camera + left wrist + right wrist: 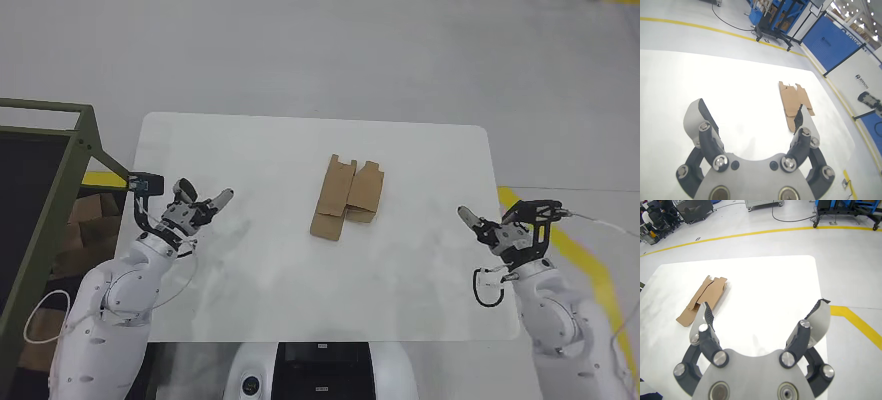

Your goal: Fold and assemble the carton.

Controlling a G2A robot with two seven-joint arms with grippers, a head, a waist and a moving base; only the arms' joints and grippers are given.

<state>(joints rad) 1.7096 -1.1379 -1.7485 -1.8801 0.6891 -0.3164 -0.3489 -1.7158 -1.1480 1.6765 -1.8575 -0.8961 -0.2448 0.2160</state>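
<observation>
Though flat, carton [346, 197] on white table [420, 285].

White rounded shells on left arm [115, 295] and right arm [560, 320]; black wrist brackets. On left gripper [751, 104] and right gripper [764, 302]: grey plate, black links, bright round screws, pale fingers [821, 321] with black ribbed pads [708, 115]. Black loop [487, 287] at right wrist, probably a cable.

The top view looks steeply down on the whole table [300, 290]. Each wrist view sits low over one table end, facing inward. All three share the carton [335, 200] at mid-table.
</observation>
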